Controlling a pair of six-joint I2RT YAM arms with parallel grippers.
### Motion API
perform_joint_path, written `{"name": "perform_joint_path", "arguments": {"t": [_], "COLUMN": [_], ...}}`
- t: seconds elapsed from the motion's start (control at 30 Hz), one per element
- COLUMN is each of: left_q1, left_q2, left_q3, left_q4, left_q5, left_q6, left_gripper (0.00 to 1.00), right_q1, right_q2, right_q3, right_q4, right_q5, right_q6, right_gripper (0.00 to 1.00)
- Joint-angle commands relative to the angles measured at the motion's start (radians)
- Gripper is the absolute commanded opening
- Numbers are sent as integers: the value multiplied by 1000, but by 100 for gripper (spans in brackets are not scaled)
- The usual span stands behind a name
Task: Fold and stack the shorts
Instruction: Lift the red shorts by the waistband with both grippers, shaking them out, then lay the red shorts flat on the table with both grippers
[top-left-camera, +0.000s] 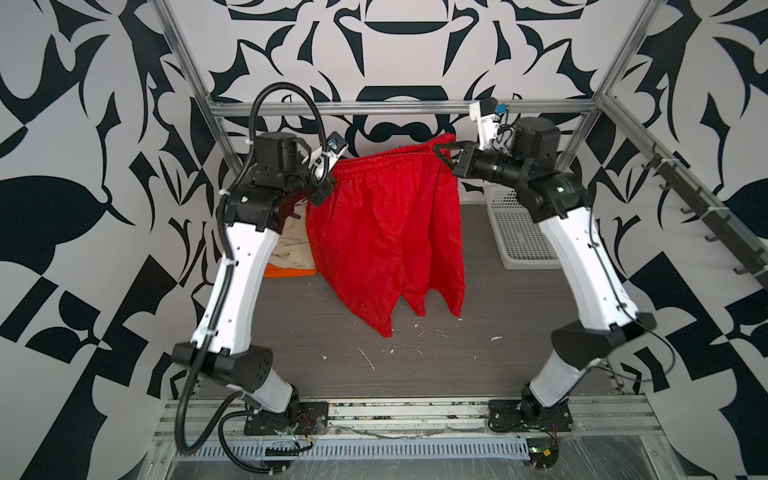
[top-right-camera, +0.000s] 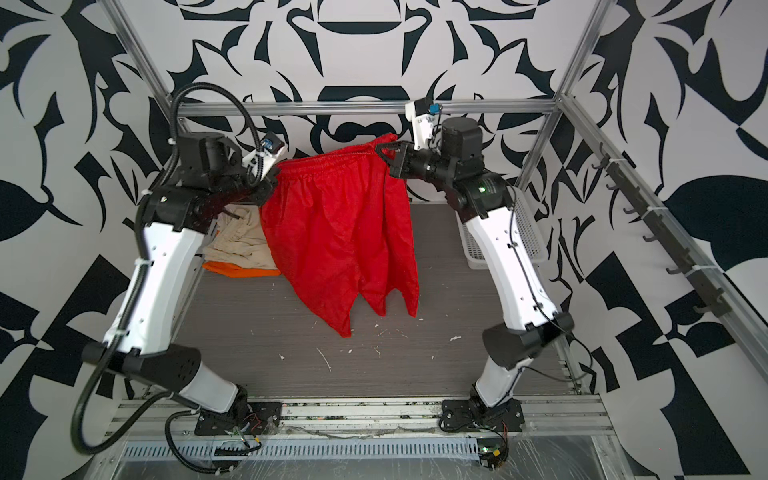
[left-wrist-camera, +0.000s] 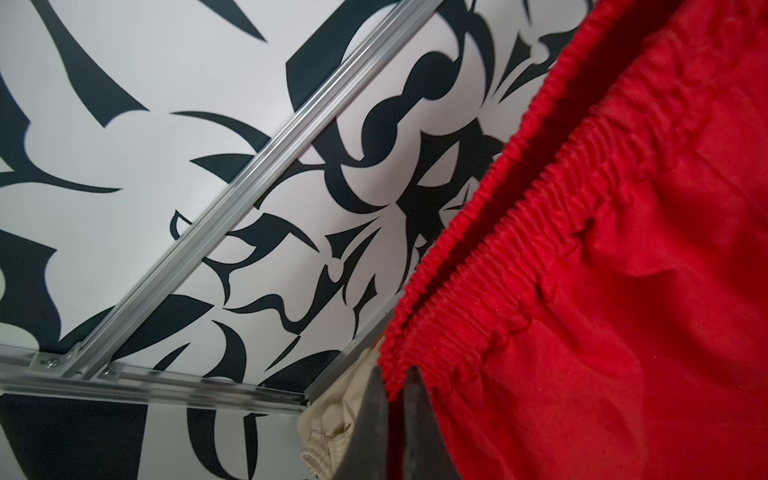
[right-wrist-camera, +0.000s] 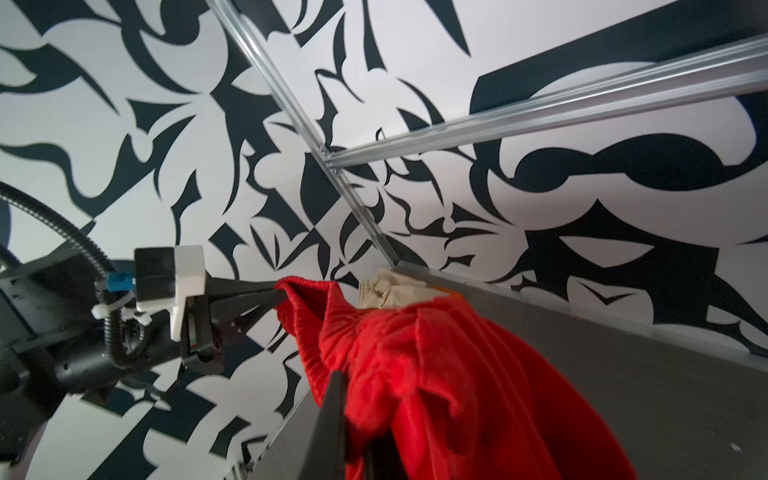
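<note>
Top views: Both arms are holding the red shorts (top-left-camera: 386, 232) up by the waistband. The left gripper (top-left-camera: 323, 194) and right gripper (top-left-camera: 441, 154) are pinching opposite ends, so the legs are hanging straight above the table (top-left-camera: 332, 340), likely ahead of folding. Beige shorts (top-right-camera: 245, 245) are lying on orange shorts (top-right-camera: 241, 270) at the far left, forming the stack.
Left wrist: Jaws are clamping tight on the gathered elastic.
Right wrist: Jaws are apparently gripping bunched waistband, though cloth is hiding the contact.
</note>
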Motion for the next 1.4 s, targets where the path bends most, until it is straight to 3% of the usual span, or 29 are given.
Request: {"name": "perform_joint_path", "arguments": {"t": [0.0,0.13,0.23,0.33,0.37,0.6,0.83,1.0,1.07,1.13,1.17,1.23,1.27,1.3,1.37], "left_q1": [40,39,23,-27,-45,-208,-480,-637,-691,-735,-753,-760,-759,-757,-736], "left_q2": [100,214,121,-79,-138,-352,-364,-339,-314,-280,-260,-235,-237,-248,-288], "left_q3": [189,454,355,-9,-121,-731,-984,-1068,-1088,-1091,-1085,-1063,-1059,-1061,-1080], "left_q4": [3,-16,47,213,236,251,144,144,175,195,201,197,201,213,243], "left_q5": [-74,-75,-12,11,16,-70,-48,78,147,224,253,295,288,270,228], "left_q6": [64,103,121,195,214,176,-62,-243,-314,-365,-394,-440,-466,-488,-517], "left_gripper": [0,0,0,0,0,0,0,0,6,17,28,49,57,63,69], "right_q1": [-63,-133,-159,-161,-161,-198,-253,-277,-285,-295,-296,-297,-297,-297,-289], "right_q2": [150,371,362,221,163,-88,-230,-302,-327,-351,-362,-387,-403,-419,-451], "right_q3": [249,587,571,314,159,-571,-982,-1146,-1196,-1212,-1202,-1157,-1126,-1092,-1040], "right_q4": [19,59,104,155,198,335,302,132,90,38,-2,-98,-150,-202,-276], "right_q5": [19,-85,-144,-172,-176,-196,-181,-54,4,51,86,155,195,242,292], "right_q6": [54,171,184,109,95,61,40,-38,-55,-77,-93,-124,-139,-158,-178], "right_gripper": [0,0,0,0,0,0,0,0,0,0,1,21,37,46,52]}}
